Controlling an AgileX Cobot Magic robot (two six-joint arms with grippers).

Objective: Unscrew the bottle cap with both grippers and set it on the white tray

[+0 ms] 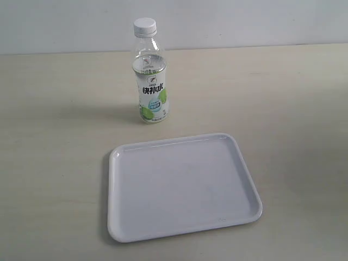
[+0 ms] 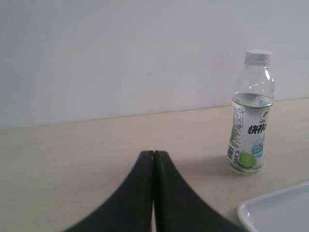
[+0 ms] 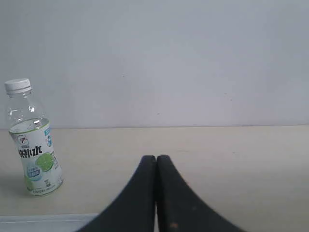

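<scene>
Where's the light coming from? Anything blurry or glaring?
Exterior view: soft light, the bottle casts a faint shadow leftward, slight sheen on the white tray rim. Left wrist view: the left hand is a dark, detail-less shape. Right wrist view: the right hand likewise.

A robot test bench, likely in a lab: a pale wood-grain table point(image 1: 49, 163) stands against a plain white wall point(image 1: 244, 22). A drink bottle point(image 1: 149, 81) and a white tray point(image 1: 179, 185) sit on it, and the black fingers of the left gripper point(image 2: 153, 153) and the right gripper point(image 3: 155, 157), pressed together, fill the foreground of the wrist views.
</scene>
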